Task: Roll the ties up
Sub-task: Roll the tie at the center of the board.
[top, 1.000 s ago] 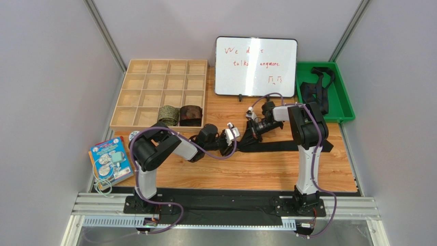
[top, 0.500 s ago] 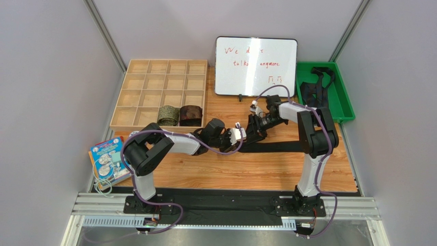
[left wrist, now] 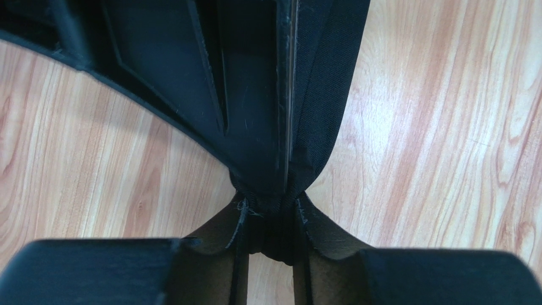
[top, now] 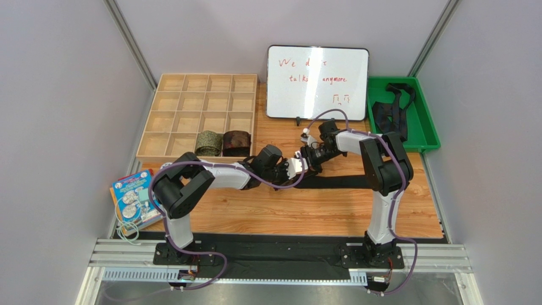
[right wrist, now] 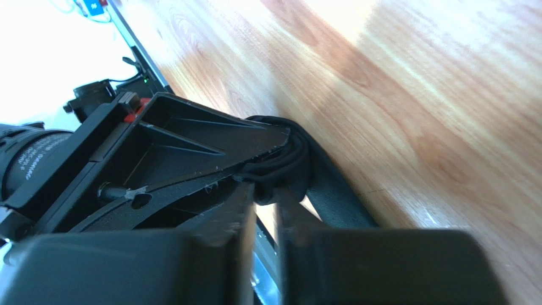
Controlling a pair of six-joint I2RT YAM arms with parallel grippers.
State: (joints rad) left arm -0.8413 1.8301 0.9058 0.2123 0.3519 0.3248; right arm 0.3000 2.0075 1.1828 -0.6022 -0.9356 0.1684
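A black tie [top: 356,182] lies as a flat strip across the wooden table, its left end lifted between both grippers. My left gripper [top: 299,166] reaches in from the left and is shut on that bunched end [left wrist: 270,219]. Black tie fabric [left wrist: 318,101] runs up past the right gripper's body. My right gripper [top: 310,154] comes in from behind and is shut on the same folded end [right wrist: 286,168], close against the left gripper. The strip [right wrist: 337,197] trails away over the wood. An olive-green rolled tie [top: 208,142] and a reddish-brown rolled tie [top: 236,142] sit in the box.
The wooden compartment box [top: 191,101] stands at the back left. A whiteboard [top: 317,81] stands behind the grippers. A green tray [top: 427,130] at the back right holds more black ties [top: 391,108]. A book [top: 135,198] lies at the table's left edge.
The left arm has stretched right and its jaws have narrowed onto the tie's end. The right gripper has shifted left, reopened, then closed on the same end.
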